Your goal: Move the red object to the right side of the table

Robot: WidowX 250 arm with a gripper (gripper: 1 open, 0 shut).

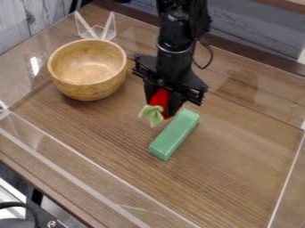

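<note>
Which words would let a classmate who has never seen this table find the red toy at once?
On the brown wooden table, look near the middle, right of the big yellow bowl. Between the black gripper's fingers is a small red toy with a pale green leafy top, unlike the plain green block beside it.

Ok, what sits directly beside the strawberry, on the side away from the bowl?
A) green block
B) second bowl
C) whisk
A: the green block lies next to the red strawberry, opposite the yellow bowl.
</note>
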